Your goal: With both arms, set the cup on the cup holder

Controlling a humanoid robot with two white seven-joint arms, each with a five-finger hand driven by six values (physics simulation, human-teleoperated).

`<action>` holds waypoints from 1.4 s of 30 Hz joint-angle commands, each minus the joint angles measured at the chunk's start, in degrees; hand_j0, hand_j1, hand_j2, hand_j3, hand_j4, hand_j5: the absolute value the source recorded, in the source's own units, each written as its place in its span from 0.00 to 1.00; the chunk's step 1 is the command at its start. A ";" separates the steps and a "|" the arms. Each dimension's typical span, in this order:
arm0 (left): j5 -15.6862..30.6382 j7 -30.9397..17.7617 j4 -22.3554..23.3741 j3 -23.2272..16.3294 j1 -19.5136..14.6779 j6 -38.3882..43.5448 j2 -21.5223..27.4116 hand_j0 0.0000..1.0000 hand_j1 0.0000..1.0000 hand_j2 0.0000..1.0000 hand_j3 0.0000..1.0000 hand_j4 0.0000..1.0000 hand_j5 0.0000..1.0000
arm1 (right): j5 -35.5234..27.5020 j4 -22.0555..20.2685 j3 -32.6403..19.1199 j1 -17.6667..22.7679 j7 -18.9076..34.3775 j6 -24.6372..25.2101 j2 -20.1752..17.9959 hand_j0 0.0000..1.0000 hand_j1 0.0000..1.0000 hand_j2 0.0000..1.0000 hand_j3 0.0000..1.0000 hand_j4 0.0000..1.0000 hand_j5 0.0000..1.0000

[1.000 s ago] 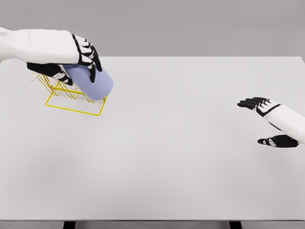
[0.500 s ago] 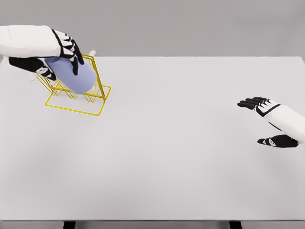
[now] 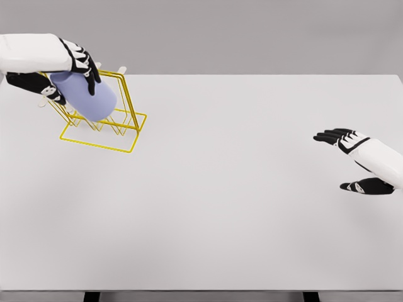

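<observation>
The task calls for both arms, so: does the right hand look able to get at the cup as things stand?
Probably not: the right hand hovers open at the table's far right, while the cup sits far left, held by the left hand.

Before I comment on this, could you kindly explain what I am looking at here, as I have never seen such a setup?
This is a simulator's render, seen from a camera on a humanoid robot's head, looking down at a white table. Two white arms reach in, each ending in a five-finger hand. The left robot hand grips a pale blue cup, tilted over a yellow wire cup holder at the far left. The right robot hand hovers open at the right edge, holding nothing.
</observation>
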 commanded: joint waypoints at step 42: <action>-0.05 0.02 -1.81 3.69 2.64 0.18 0.60 1.00 1.00 1.00 1.00 1.00 1.00 | -0.35 -0.12 0.02 0.18 -0.03 0.17 0.04 1.00 1.00 1.00 1.00 1.00 1.00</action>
